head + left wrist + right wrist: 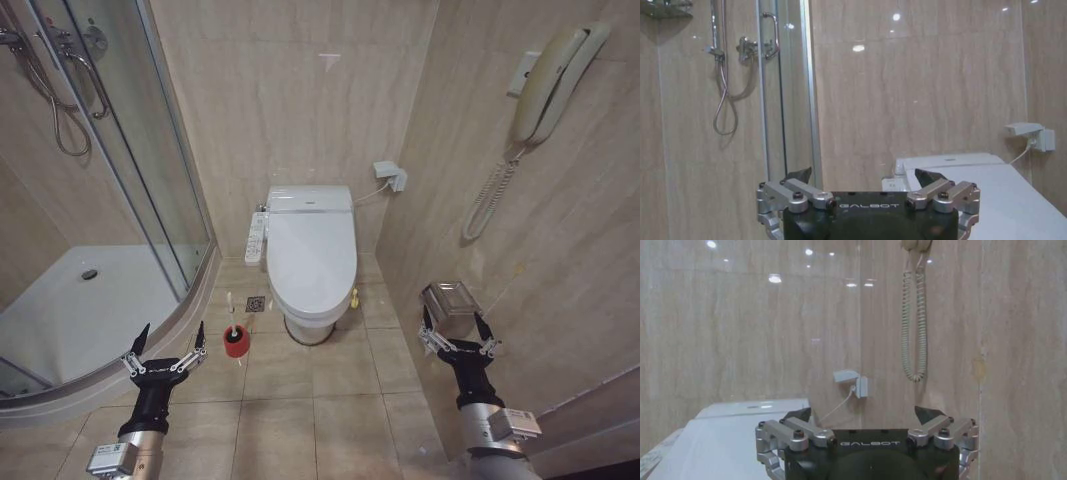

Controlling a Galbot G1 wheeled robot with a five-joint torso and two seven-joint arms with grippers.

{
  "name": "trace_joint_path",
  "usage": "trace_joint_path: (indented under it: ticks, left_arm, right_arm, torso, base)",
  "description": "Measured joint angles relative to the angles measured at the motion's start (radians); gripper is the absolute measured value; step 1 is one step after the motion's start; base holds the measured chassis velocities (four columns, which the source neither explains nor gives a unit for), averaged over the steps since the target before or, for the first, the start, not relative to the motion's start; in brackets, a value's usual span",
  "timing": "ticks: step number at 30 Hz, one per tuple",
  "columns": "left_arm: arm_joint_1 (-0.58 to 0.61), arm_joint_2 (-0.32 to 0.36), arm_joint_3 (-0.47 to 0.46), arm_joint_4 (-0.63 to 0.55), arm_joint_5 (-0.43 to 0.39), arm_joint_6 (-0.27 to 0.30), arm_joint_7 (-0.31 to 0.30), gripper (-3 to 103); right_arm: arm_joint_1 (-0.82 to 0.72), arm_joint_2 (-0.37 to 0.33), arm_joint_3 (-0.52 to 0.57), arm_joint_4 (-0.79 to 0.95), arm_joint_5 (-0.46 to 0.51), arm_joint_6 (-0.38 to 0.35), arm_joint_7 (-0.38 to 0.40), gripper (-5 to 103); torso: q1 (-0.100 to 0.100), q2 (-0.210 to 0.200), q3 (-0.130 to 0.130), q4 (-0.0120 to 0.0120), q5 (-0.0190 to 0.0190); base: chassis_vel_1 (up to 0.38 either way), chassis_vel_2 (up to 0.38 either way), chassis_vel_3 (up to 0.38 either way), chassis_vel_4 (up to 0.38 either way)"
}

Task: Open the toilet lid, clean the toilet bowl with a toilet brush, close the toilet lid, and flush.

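The toilet lid (311,250) lies shut over the toilet bowl (309,327) at the middle of the head view, against the back wall, and also shows as toilet lid (1013,195) and toilet lid (727,445) in the wrist views. A button panel (257,238) sits on its left side. The toilet brush (238,328) stands in a red holder (236,342) on the floor left of the bowl. My left gripper (171,335) (863,175) hangs open, left of the holder. My right gripper (455,322) (863,413) hangs open near the right wall.
A glass shower enclosure (150,160) with a white tray (90,300) fills the left. A wall phone (550,85) with coiled cord and a metal paper holder (450,300) are on the right wall. A floor drain (256,303) lies left of the bowl.
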Motion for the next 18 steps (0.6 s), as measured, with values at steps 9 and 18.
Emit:
trace_joint_path:
  ticks: [9,18]
  left_arm:
    - [0.0,0.0,0.0,0.0,0.0,0.0,0.0,100]
    - [0.0,0.0,0.0,0.0,0.0,0.0,0.0,100]
  right_arm:
    - [0.0,0.0,0.0,0.0,0.0,0.0,0.0,100]
    - [0.0,0.0,0.0,0.0,0.0,0.0,0.0,100]
  torso:
    - [0.0,0.0,0.0,0.0,0.0]
    - [0.0,0.0,0.0,0.0,0.0]
  base:
    - [0.01,-0.012,-0.008,0.011]
    - [0.008,-0.012,-0.007,0.011]
